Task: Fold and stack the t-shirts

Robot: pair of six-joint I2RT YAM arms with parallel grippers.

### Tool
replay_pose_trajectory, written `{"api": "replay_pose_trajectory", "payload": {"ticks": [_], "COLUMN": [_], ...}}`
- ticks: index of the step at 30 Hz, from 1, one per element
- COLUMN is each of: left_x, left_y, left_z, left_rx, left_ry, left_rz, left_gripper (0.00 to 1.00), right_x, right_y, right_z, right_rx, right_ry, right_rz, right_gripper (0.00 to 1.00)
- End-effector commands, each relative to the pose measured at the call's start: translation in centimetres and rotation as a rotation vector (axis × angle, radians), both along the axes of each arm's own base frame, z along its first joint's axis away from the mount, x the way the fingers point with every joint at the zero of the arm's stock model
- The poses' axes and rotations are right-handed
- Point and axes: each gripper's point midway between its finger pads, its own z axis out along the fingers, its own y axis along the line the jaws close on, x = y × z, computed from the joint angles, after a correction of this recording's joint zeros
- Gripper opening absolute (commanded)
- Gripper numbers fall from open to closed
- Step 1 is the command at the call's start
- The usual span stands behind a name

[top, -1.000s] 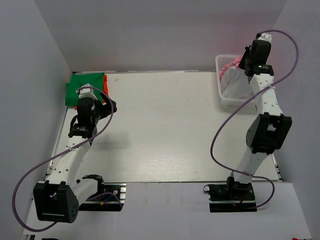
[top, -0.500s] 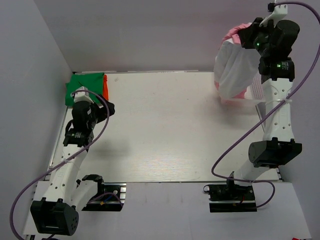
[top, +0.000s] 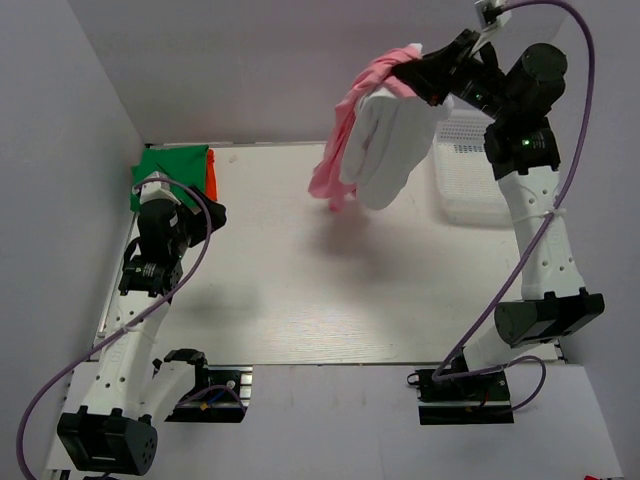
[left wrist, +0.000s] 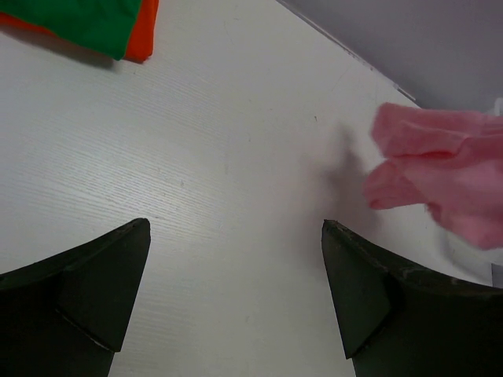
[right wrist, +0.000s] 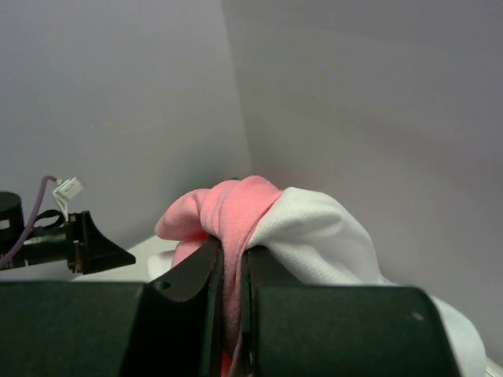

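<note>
My right gripper (top: pixel 425 78) is raised high above the table's back right, shut on the pink t-shirt (top: pixel 338 150). The white t-shirt (top: pixel 392 145) hangs bunched with it. In the right wrist view pink cloth (right wrist: pixel 228 208) is pinched between the jaws of my right gripper (right wrist: pixel 233 263), and white cloth (right wrist: pixel 314 236) drapes over the right finger. The folded green t-shirt (top: pixel 170 168) lies on the orange one (top: pixel 211 176) at the back left corner. Both show in the left wrist view, green (left wrist: pixel 86 20) above orange (left wrist: pixel 143 35). My left gripper (top: pixel 213 214) is open and empty just in front of them.
The white lattice basket (top: pixel 470 185) stands at the back right edge, below my right arm. Grey walls close in the table on the left, back and right. The hanging pink cloth (left wrist: pixel 440 181) shows at the right of the left wrist view.
My right arm has lifted the pink and white shirts out of the basket and swung them left over the table. My left arm has drawn back slightly.
</note>
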Motion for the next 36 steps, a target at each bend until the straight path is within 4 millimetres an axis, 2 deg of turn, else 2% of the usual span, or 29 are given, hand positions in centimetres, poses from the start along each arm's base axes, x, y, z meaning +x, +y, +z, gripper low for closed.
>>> {"api": "replay_pose_trajectory", "payload": {"ticks": [1, 2, 3, 4, 5, 6, 7, 9, 10, 11, 12, 13, 14, 15, 16, 17, 19, 20, 22, 23, 24, 25, 26, 33, 36], "left_x": [-0.9, -0.9, -1.1, -1.3, -1.3, -1.3, -1.4, -1.6, -1.7, -1.8, -1.6, -1.6, -1.3, -1.2, -1.2, -1.0, -1.0, -0.9, -0.7, -0.7, -0.6, -0.6, -0.6, -1.0, -1.1], "left_y": [0.3, 0.3, 0.3, 0.3, 0.3, 0.1, 0.1, -0.1, -0.4, -0.6, -0.6, -0.8, -1.1, -1.3, -1.3, -1.7, -1.8, -2.2, -2.4, -2.6, -2.9, -3.0, -3.3, -4.2, -4.2], "left_z": [1.3, 1.3, 1.3, 1.1, 0.6, 0.7, 0.1, -1.0, -1.4, -2.4, -2.1, -3.0, -3.2, -3.6, -3.6, -3.8, -5.0, -4.7, -5.0, -5.3, -4.9, -5.2, -4.8, -4.4, -4.3], "left_rx": [-0.030, -0.044, -0.053, -0.052, -0.051, -0.063, -0.062, -0.075, -0.080, -0.082, -0.084, -0.086, -0.093, -0.096, -0.096, -0.107, -0.101, -0.112, -0.108, -0.113, -0.112, -0.116, -0.115, -0.121, -0.121], "left_ry": [0.013, 0.013, 0.016, 0.025, 0.036, 0.037, 0.049, 0.074, 0.084, 0.111, 0.098, 0.124, 0.129, 0.136, 0.136, 0.142, 0.164, 0.150, 0.149, 0.151, 0.133, 0.135, 0.116, 0.067, 0.056], "left_rz": [0.043, 0.049, 0.053, 0.054, 0.054, 0.049, 0.050, 0.044, 0.034, 0.024, 0.023, 0.015, 0.000, -0.008, -0.009, -0.030, -0.041, -0.061, -0.074, -0.085, -0.107, -0.115, -0.136, -0.202, -0.202], "left_gripper": [1.00, 1.00, 1.00, 1.00, 1.00, 1.00, 1.00, 1.00, 1.00, 1.00, 1.00, 1.00, 1.00, 1.00, 1.00, 1.00, 1.00, 1.00, 1.00, 1.00, 1.00, 1.00, 1.00, 1.00, 1.00], "right_x": [-2.4, -1.4, -1.6, -1.4, -0.6, 0.0, -0.4, 0.7, -0.1, -0.3, -0.6, -0.6, -1.7, -1.7, -2.2, -2.6, -2.7, -2.7, -3.3, -3.4, -3.6, -3.9, -4.0, -4.6, -5.1], "right_y": [1.9, 2.6, 3.0, 4.5, 4.9, 4.8, 6.5, 7.2, 8.5, 8.9, 9.5, 9.9, 10.5, 10.6, 10.5, 10.7, 10.2, 10.2, 9.5, 9.4, 9.1, 8.6, 7.6, 4.0, 3.8], "right_z": [0.7, -1.5, -2.1, -4.9, -7.5, -8.4, -11.8, -18.8, -24.7, -26.6, -28.2, -31.3, -34.1, -36.0, -38.0, -38.8, -39.2, -37.0, -37.3, -34.3, -33.7, -34.4, -32.9, -32.7, -32.7], "right_rx": [0.000, -0.018, -0.038, -0.063, -0.066, -0.061, -0.090, -0.136, -0.191, -0.202, -0.214, -0.257, -0.302, -0.336, -0.377, -0.398, -0.416, -0.388, -0.385, -0.330, -0.320, -0.327, -0.315, -0.420, -0.436], "right_ry": [-0.101, -0.059, -0.074, -0.028, 0.035, 0.045, 0.099, 0.226, 0.341, 0.385, 0.423, 0.494, 0.549, 0.579, 0.632, 0.644, 0.636, 0.564, 0.545, 0.463, 0.446, 0.449, 0.411, 0.382, 0.354], "right_rz": [0.056, 0.032, 0.026, 0.046, 0.012, -0.027, -0.002, -0.061, -0.058, -0.070, -0.084, -0.086, -0.077, -0.092, -0.097, -0.091, -0.121, -0.136, -0.173, -0.185, -0.196, -0.213, -0.256, -0.378, -0.364], "right_gripper": [0.00, 0.00, 0.00, 0.00, 0.00, 0.00, 0.00, 0.00, 0.00, 0.00, 0.00, 0.00, 0.14, 0.24, 0.46, 0.90, 0.90, 0.90, 0.90, 0.90, 0.90, 0.90, 0.90, 0.90, 0.90]}}
